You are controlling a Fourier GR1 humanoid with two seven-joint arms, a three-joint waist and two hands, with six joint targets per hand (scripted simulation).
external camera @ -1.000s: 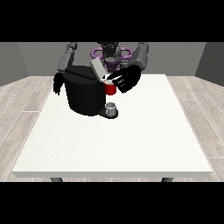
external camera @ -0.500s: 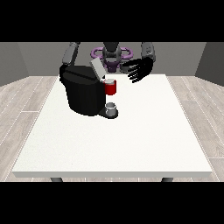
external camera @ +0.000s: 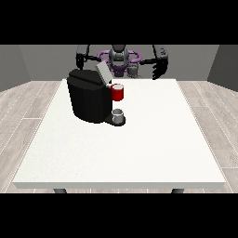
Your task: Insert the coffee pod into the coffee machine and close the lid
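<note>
Two hands hover back near our shoulders, well apart from everything on the table point(external camera: 139, 153). On the hand at the view's right point(external camera: 158, 70) the fingers hang relaxed and hold nothing; on the hand at the view's left point(external camera: 80, 59) we cannot tell how they lie. Ahead stands the black coffee machine point(external camera: 88, 100), its grey lid point(external camera: 103, 73) tilted up, a red thing at the machine point(external camera: 118, 92) showing in front. A grey thing point(external camera: 118, 114) sits on the machine's base; we cannot tell whether it is the pod. We judge closing remains: bring flat fingers onto the lid's raised edge and press downward.
</note>
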